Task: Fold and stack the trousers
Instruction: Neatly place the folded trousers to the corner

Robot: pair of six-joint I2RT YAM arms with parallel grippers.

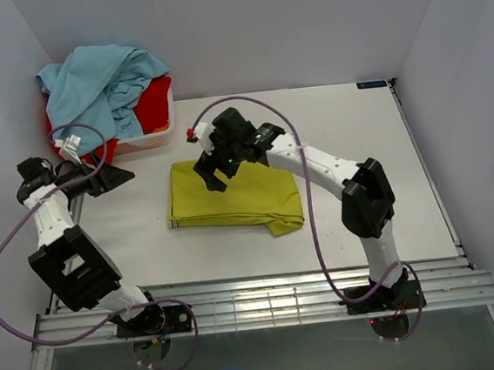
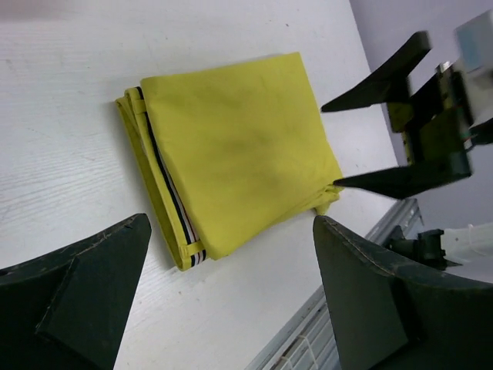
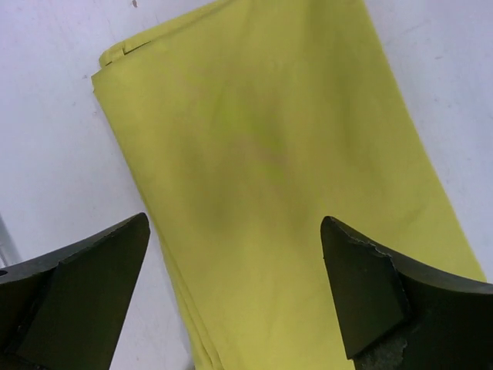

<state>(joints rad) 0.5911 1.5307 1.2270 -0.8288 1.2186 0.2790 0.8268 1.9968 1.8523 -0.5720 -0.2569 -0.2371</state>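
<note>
Folded trousers (image 1: 235, 195) sit mid-table (image 1: 376, 164), with open surface on their right and near sides. Laundry basket (image 1: 155, 141), heaped with cloth, blocks the far-left corner. Right gripper (image 1: 220, 177) hangs over the trousers' far-left part. Left gripper (image 1: 119, 176) sits in front of the basket, left of the trousers.

The trousers (image 3: 262, 169) lie folded flat on the white table (image 3: 46, 139), their layered edges stacked along the left side. Bare table shows on the left and at the upper right. The right gripper (image 3: 235, 223) hangs over the cloth, its dark fingers (image 3: 92, 285) spread wide and holding nothing.
</note>
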